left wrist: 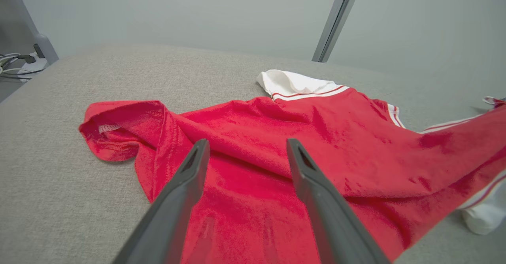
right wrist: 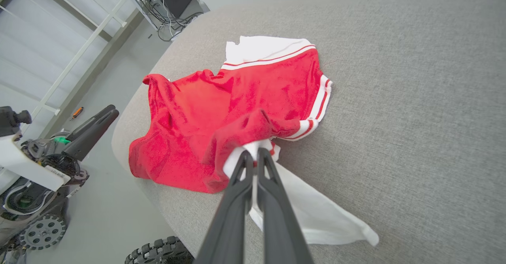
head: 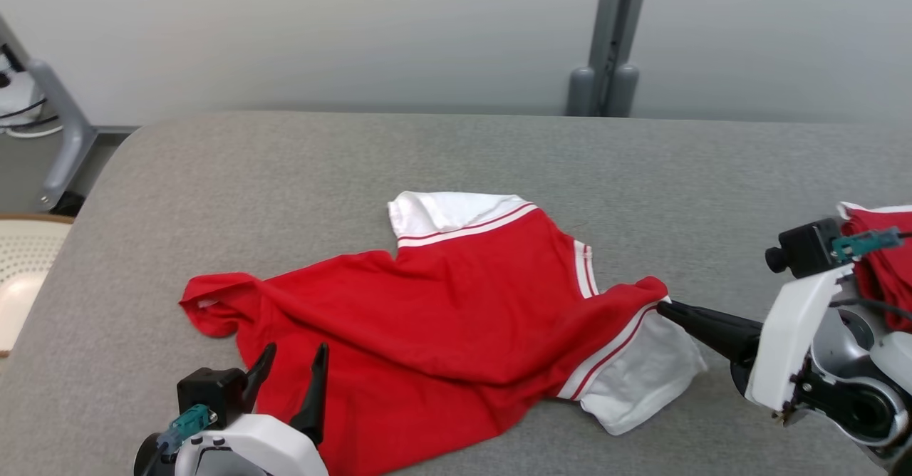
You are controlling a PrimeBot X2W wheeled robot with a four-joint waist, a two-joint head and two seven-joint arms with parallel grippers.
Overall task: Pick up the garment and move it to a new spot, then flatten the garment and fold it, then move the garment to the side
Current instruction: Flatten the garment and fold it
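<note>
A red garment [head: 442, 312] with white sleeves and striped trim lies rumpled on the grey table [head: 456, 169]. My right gripper [head: 662, 307] is shut on the garment's right sleeve edge, where red cloth meets white; in the right wrist view its fingertips [right wrist: 255, 157] pinch that fold of the garment [right wrist: 237, 106]. My left gripper [head: 292, 358] stands open just above the garment's lower left part, its fingers apart over the red cloth [left wrist: 245, 177] in the left wrist view, holding nothing. The left gripper [right wrist: 97, 121] also appears at the table's edge in the right wrist view.
A second red-and-white cloth [head: 883, 255] lies at the table's right edge behind my right arm. A grey post [head: 613, 34] stands behind the table. A perforated cream seat [head: 21, 262] sits off the left edge. The robot's wheels [right wrist: 43, 232] and floor show below the table.
</note>
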